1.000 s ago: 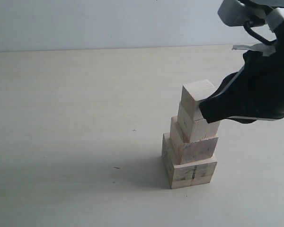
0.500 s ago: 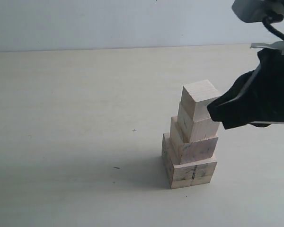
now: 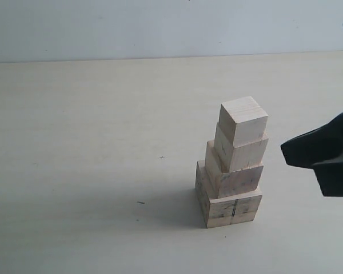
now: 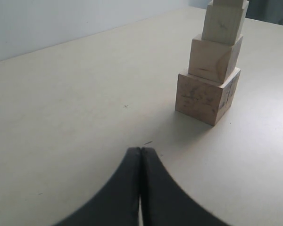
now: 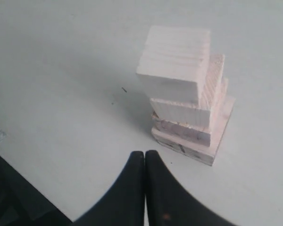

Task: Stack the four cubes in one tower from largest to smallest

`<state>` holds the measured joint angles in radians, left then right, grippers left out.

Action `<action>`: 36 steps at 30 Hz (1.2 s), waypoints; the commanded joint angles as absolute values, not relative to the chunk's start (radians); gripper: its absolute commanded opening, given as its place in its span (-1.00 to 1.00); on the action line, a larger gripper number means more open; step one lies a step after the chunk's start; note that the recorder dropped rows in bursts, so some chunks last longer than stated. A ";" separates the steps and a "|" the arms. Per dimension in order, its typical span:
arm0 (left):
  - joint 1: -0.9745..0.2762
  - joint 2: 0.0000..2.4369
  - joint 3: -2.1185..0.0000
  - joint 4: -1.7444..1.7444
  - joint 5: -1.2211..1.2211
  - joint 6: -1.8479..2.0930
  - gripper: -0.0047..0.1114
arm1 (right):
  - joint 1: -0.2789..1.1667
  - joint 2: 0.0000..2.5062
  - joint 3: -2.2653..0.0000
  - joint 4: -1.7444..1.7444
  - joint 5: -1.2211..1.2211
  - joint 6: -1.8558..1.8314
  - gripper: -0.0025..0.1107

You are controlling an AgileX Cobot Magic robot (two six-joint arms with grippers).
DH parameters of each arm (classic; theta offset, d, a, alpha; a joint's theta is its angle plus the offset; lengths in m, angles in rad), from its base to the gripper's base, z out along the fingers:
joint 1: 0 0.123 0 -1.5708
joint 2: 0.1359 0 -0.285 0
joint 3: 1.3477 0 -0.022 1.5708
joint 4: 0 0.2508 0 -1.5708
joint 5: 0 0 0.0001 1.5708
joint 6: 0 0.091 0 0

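Note:
The four pale wooden cubes stand as one stepped tower (image 3: 231, 165) on the table. The largest cube (image 3: 228, 202), with a dark seam on its side, forms the base, and the smallest cube (image 3: 243, 120) sits on top. The tower (image 4: 212, 70) also shows in the left wrist view, its top cut off by the frame, and the tower (image 5: 188, 101) shows in the right wrist view from above. My right gripper (image 3: 286, 149) hangs to the right of the tower, apart from it, shut and empty (image 5: 145, 154). My left gripper (image 4: 140, 150) is shut and empty, some way from the tower's base.
The pale table (image 3: 91, 142) stretches to the left of and behind the tower, with a light wall behind it. A small dark mark (image 3: 140, 202) lies on the table left of the base. The table's edge (image 5: 19, 165) shows in the right wrist view.
My right gripper has drawn back to the right, away from the top cube it was beside. The tower has stayed still.

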<state>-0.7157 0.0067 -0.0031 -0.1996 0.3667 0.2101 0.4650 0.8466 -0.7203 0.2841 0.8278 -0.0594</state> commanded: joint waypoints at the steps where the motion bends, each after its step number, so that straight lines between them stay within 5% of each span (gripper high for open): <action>1: -0.715 0.000 0.000 -0.197 0.361 0.210 -0.92 | 0.463 0.838 -0.715 0.171 0.816 0.075 -0.96; 36: -0.715 0.000 0.000 -0.197 0.361 0.210 -0.92 | 0.376 1.046 -0.587 0.159 0.535 -0.015 -0.96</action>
